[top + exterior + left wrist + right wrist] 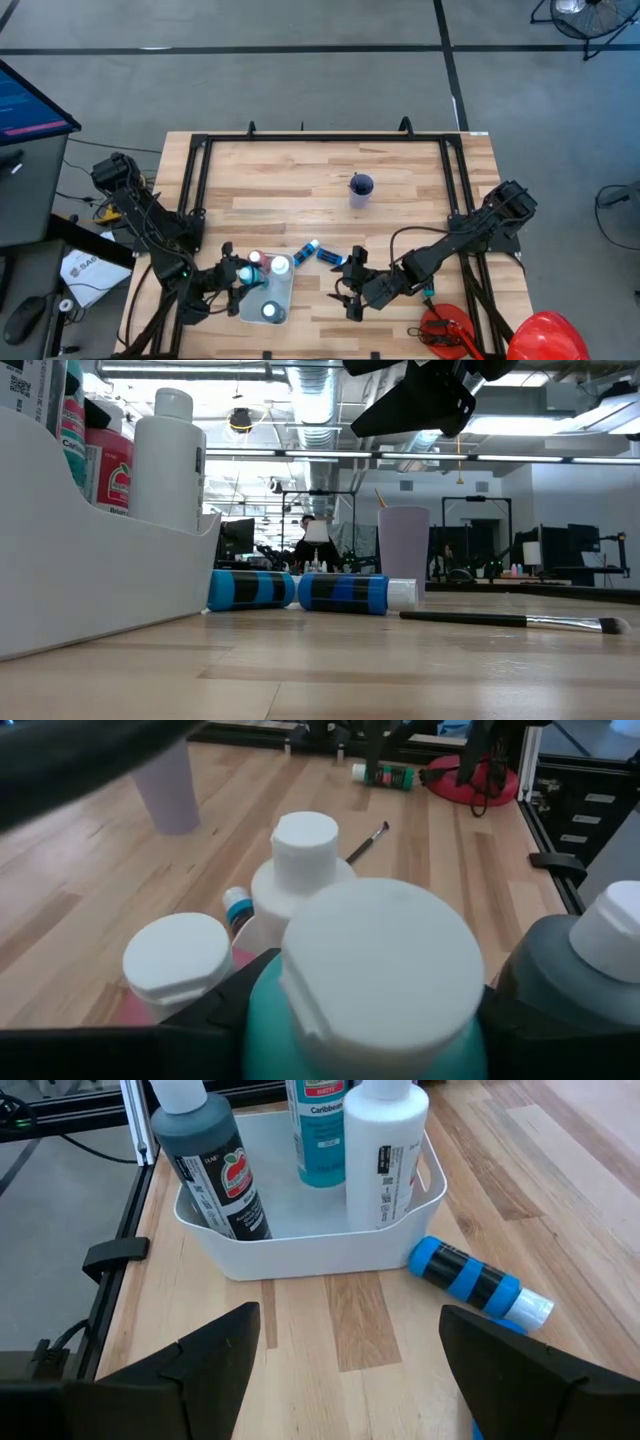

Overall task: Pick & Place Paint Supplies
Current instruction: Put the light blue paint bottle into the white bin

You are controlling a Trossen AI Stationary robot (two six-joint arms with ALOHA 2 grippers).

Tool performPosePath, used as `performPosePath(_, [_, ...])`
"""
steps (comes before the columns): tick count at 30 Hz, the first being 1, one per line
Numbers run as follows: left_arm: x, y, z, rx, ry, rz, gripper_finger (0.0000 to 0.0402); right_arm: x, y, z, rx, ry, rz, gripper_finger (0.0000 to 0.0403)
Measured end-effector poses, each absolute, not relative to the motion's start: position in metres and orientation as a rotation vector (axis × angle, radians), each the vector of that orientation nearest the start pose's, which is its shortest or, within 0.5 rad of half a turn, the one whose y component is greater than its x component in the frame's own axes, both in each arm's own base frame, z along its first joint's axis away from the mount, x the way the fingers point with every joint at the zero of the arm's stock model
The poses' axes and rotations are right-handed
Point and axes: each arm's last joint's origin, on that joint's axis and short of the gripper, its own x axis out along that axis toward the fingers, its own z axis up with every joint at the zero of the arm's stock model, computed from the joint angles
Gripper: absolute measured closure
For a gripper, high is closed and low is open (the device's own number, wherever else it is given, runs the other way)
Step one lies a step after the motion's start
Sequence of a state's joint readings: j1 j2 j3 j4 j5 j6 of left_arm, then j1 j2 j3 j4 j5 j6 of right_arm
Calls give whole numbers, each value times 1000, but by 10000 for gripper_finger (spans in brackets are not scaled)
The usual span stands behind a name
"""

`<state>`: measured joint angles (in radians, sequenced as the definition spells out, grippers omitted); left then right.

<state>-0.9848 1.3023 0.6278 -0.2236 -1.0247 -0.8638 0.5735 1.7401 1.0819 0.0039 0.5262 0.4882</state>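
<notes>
Teal bottle (375, 990) sits clamped in your left hand (243, 274), probably over bin (300, 1245); lower, release. Right hand (352, 290) apart.

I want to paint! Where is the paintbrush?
In the low view the paintbrush lies flat on the wooden table, right of the two blue bottles and in front of the purple cup.

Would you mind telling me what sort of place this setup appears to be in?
Probably a robotics lab or workshop: a wooden table on bare concrete floor, exposed ceiling ducts, and rows of monitors and similar rigs behind, with a person seated there.
</notes>
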Motion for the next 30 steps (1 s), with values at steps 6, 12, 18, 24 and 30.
performPosePath(6, [150,-180,181,-70,423,238,206,316,187,201,142,539,-87,101])
performPosePath(12, [151,-182,181,-91,451,207,213,316,187,201,142,539,-87,101])
performPosePath(18, [150,-183,180,-78,456,194,207,316,187,201,142,539,-87,101])
performPosePath(24, [145,-185,183,-82,450,163,212,316,187,201,141,540,-87,101])
performPosePath(30, [144,-186,185,-86,439,162,209,316,187,201,141,540,-87,101])
